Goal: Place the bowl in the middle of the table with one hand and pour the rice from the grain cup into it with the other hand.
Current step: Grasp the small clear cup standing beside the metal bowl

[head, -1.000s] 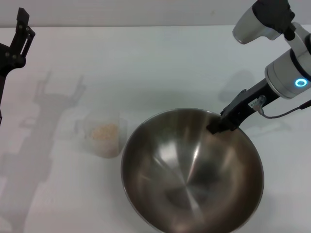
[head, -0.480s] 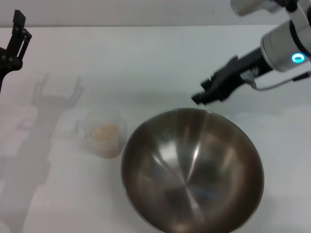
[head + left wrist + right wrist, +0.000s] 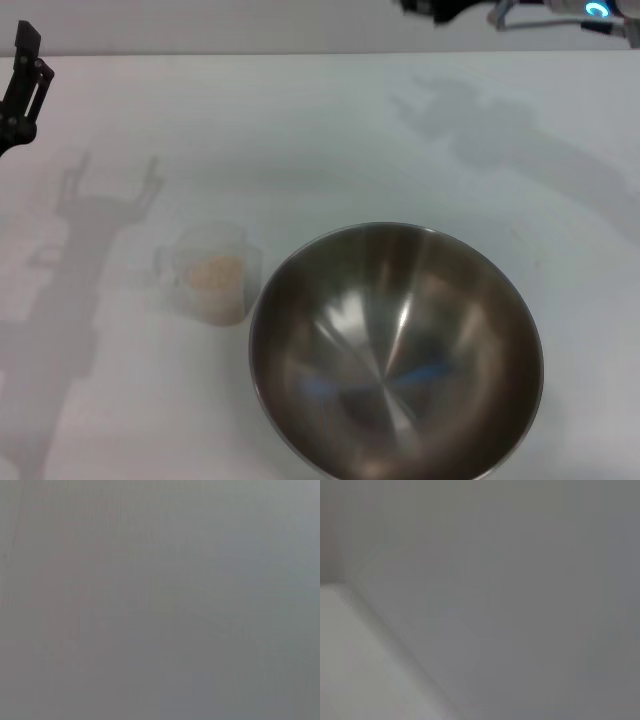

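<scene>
The steel bowl (image 3: 395,350) stands on the white table (image 3: 300,130) at the near middle-right, empty and shiny inside. The frosted grain cup (image 3: 212,283) stands upright just left of the bowl, with pale rice (image 3: 216,272) in it. My left gripper (image 3: 25,70) hangs open at the far left edge, well away from the cup. My right gripper (image 3: 432,8) shows only as a black tip at the top edge, high and far behind the bowl. Both wrist views show only blank pale surface.
The arms' shadows lie on the table, left of the cup and behind the bowl. The table's far edge runs along the top of the head view. The bowl reaches the view's near edge.
My right gripper has let go of the bowl's far rim and risen up and back to the top edge. The bowl and cup have stayed put. The left gripper drifted slightly left.
</scene>
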You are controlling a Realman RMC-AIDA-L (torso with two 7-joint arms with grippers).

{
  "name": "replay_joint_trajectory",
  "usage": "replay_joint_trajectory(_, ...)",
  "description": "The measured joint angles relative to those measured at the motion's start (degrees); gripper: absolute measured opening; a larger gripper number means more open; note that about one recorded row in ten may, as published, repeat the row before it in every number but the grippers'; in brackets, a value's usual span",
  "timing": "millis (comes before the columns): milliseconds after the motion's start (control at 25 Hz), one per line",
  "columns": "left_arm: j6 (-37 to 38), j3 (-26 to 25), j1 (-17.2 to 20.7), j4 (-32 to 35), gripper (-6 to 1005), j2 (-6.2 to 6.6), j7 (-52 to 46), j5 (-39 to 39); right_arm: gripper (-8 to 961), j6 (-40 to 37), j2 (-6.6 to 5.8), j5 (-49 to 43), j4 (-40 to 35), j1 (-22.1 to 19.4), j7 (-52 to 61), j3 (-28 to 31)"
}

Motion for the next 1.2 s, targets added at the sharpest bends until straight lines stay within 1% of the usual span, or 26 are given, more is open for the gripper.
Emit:
replay_joint_trajectory(80,0.1,0.0,-0.1,0.0,861,0.02,0.1,0.0,439,-9.8,0.0,0.0,-0.1,-2.3,-1.0,-3.5)
replay_joint_trajectory(120,0.1,0.0,-0.1,0.0,861,0.03,0.2,-0.1,439,-20.8,0.01,0.1,-0.1,-5.0,-1.5,-7.8)
replay_joint_trajectory(160,0.2,0.0,-0.1,0.0,861,0.03,0.2,-0.1,439,-20.8,0.01,0.1,-0.1,-5.0,-1.5,-7.8)
replay_joint_trajectory(280,0.2,0.0,0.0,0.0,861,0.09,0.4,-0.1,438,-39.2,0.03,0.1,0.5,-8.7,-2.4,-15.5)
replay_joint_trajectory(400,0.2,0.0,0.0,0.1,861,0.14,0.5,-0.4,438,-62.8,0.08,-0.1,4.1,-11.4,-2.7,-24.2)
replay_joint_trajectory(440,0.2,0.0,-0.1,0.1,861,0.17,0.5,-0.5,438,-68.1,0.08,-0.1,5.9,-11.5,-2.2,-26.2)
replay_joint_trajectory(480,0.2,0.0,-0.1,0.1,861,0.19,0.5,-0.5,437,-75.2,0.06,-0.1,8.0,-11.5,-1.3,-28.5)
replay_joint_trajectory(520,0.2,0.0,-0.2,0.2,861,0.23,0.6,-0.5,437,-87.6,0.01,-0.1,13.5,-10.9,3.0,-32.3)
replay_joint_trajectory(560,0.2,0.0,-0.2,0.2,861,0.23,0.6,-0.5,437,-87.6,0.01,-0.1,13.5,-10.9,3.0,-32.3)
replay_joint_trajectory(680,0.2,0.0,-0.3,0.2,861,0.24,0.6,-0.5,437,-102.5,-0.13,-0.4,22.3,-9.8,14.4,-35.6)
replay_joint_trajectory(720,0.2,-0.3,-0.3,0.2,861,0.24,0.6,-0.5,437,-109.9,-0.21,-1.3,28.8,-9.3,24.9,-36.1)
replay_joint_trajectory(760,0.2,-0.3,-0.3,0.2,861,0.24,0.6,-0.5,436,-109.9,-0.21,-1.3,28.8,-9.3,24.9,-36.1)
replay_joint_trajectory(880,0.1,-0.6,-0.2,0.2,861,0.23,0.5,-0.5,436,-118.2,-0.32,-5.3,38.9,-9.2,42.4,-34.7)
replay_joint_trajectory(960,0.1,-0.5,0.2,0.2,861,0.21,0.2,-0.5,436,-122.2,-0.46,-8.6,45.6,-9.1,53.6,-32.7)
replay_joint_trajectory(1040,0.2,-0.3,0.9,0.0,861,0.2,0.1,-0.4,435,-124.8,-0.66,-11.8,52.2,-9.0,62.3,-30.2)
replay_joint_trajectory(1080,0.4,0.0,1.6,-0.2,861,0.2,-0.1,-0.2,435,-125.5,-0.79,-13.1,55.1,-8.8,65.3,-29.1)
replay_joint_trajectory(1120,0.7,0.7,2.9,-0.4,861,0.2,-0.9,0.0,435,-126.2,-1.03,-15.3,59.9,-8.7,69.6,-27.7)
replay_joint_trajectory(1160,0.7,0.7,2.9,-0.4,861,0.2,-0.9,0.0,435,-126.2,-1.03,-15.3,59.9,-8.7,69.6,-27.7)
replay_joint_trajectory(1200,0.9,1.2,3.5,-0.4,861,0.22,-1.9,0.0,435,-126.3,-1.16,-16.1,61.8,-8.6,70.9,-27.2)
